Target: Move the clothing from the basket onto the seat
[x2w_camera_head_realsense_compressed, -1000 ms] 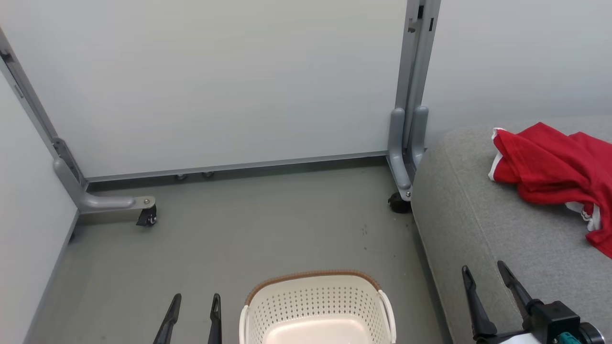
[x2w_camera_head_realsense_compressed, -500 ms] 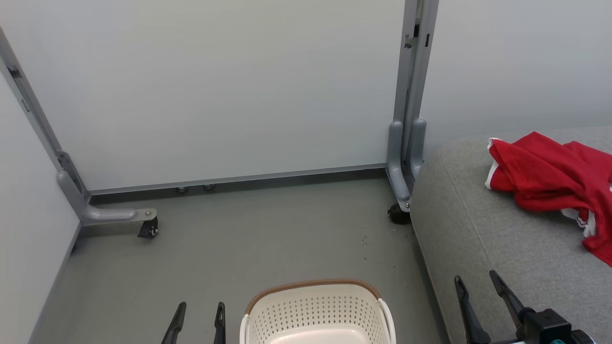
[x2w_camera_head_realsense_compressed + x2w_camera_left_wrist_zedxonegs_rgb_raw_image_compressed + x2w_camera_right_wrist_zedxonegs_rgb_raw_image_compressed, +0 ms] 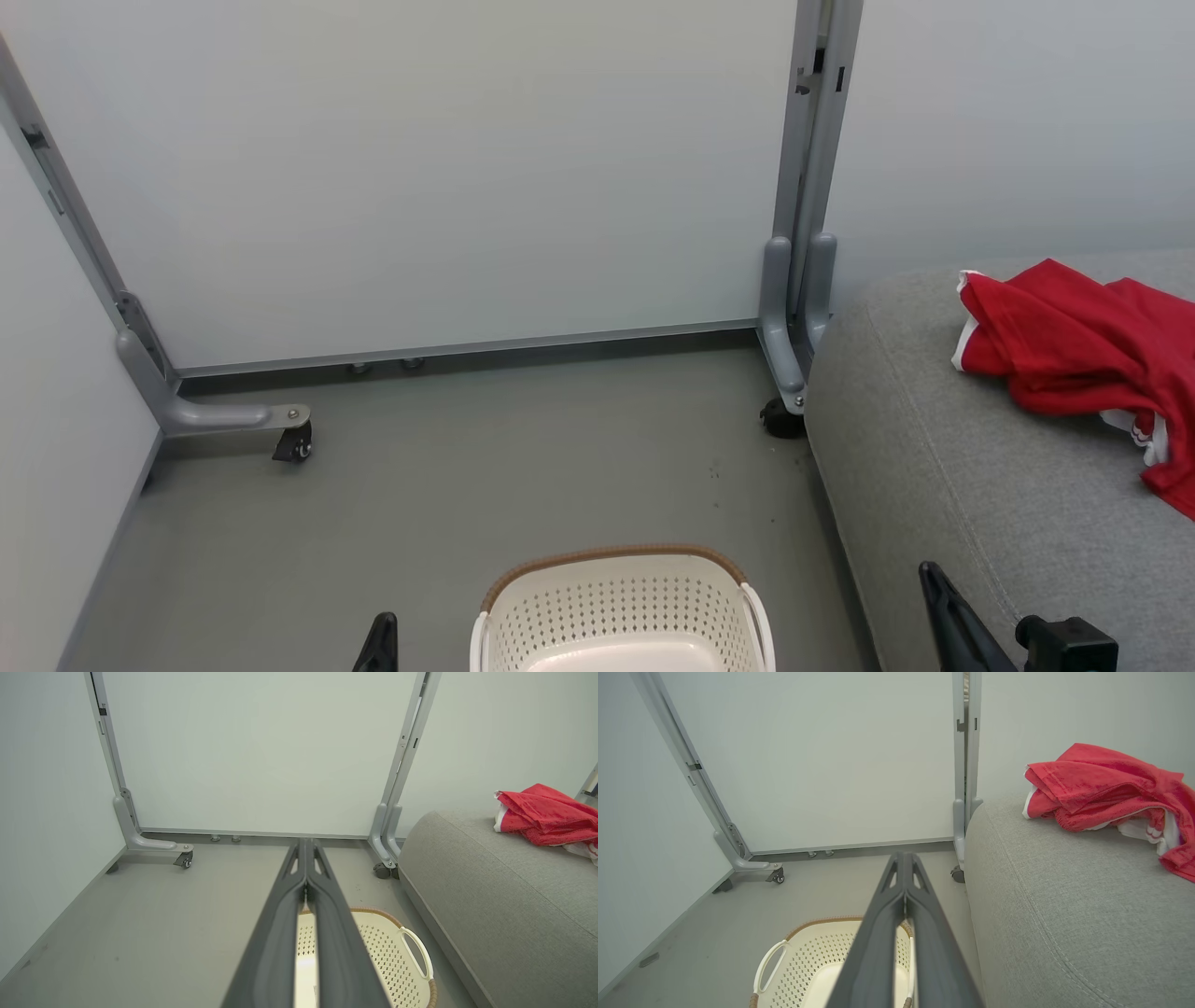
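With red jerseys at two o'clock on the sofa cushion and the laundry basket seemingly bare, left claw and right claw, both pinched together empty, should lift clear.

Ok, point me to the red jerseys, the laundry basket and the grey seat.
red jerseys (image 3: 1069, 345), head view, middle of the crumpled red pile.
laundry basket (image 3: 611, 552), head view, brown far rim.
grey seat (image 3: 934, 485), head view, bare fabric in front of the jerseys.
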